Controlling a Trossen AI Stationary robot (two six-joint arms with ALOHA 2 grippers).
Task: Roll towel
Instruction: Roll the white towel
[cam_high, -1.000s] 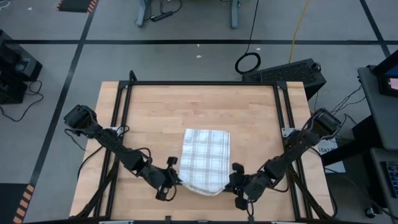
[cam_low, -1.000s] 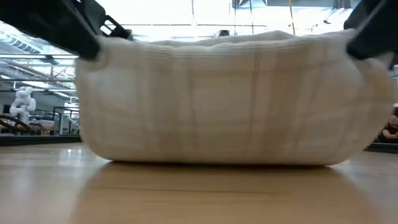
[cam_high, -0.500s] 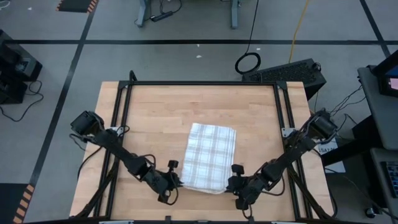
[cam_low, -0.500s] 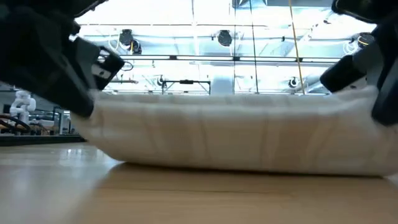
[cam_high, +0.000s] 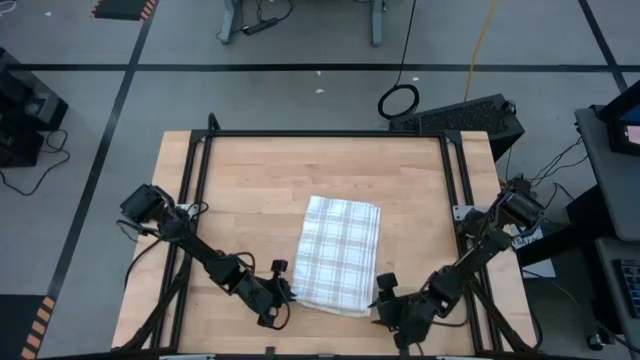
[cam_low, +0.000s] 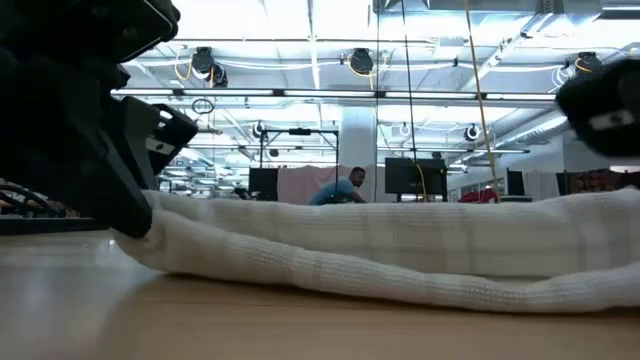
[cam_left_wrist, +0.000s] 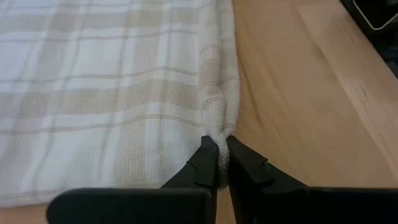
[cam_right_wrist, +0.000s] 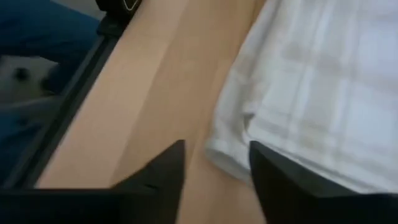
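Observation:
The white plaid towel (cam_high: 340, 255) lies folded and flat on the wooden table, its underside resting on the top. It also shows in the low view (cam_low: 400, 255) as a low strip. My left gripper (cam_high: 288, 293) is at the towel's near left corner and is shut on it (cam_left_wrist: 219, 149). My right gripper (cam_high: 383, 298) is open and empty just off the towel's near right corner (cam_right_wrist: 227, 152). Its fingers stand apart over bare wood. In the low view it hangs above the towel's right end (cam_low: 605, 110). My left gripper pinches the towel's near left corner (cam_left_wrist: 219, 127) between its two fingers, where the cloth bunches into a small fold of more than one layer. The fingers come in low from the table's near left side. The towel lies on the table, slack.
A black metal frame (cam_high: 325, 133) runs around the table. There is bare wood beyond the towel's far edge (cam_high: 320, 170) and on both sides of it. A person (cam_low: 335, 188) shows far off in the room behind.
The towel's near edge was held up high by both grippers. It has come down and now lies flat on the table. My right gripper has let go of its corner and drawn back toward the near edge. My left gripper has gone down with its corner.

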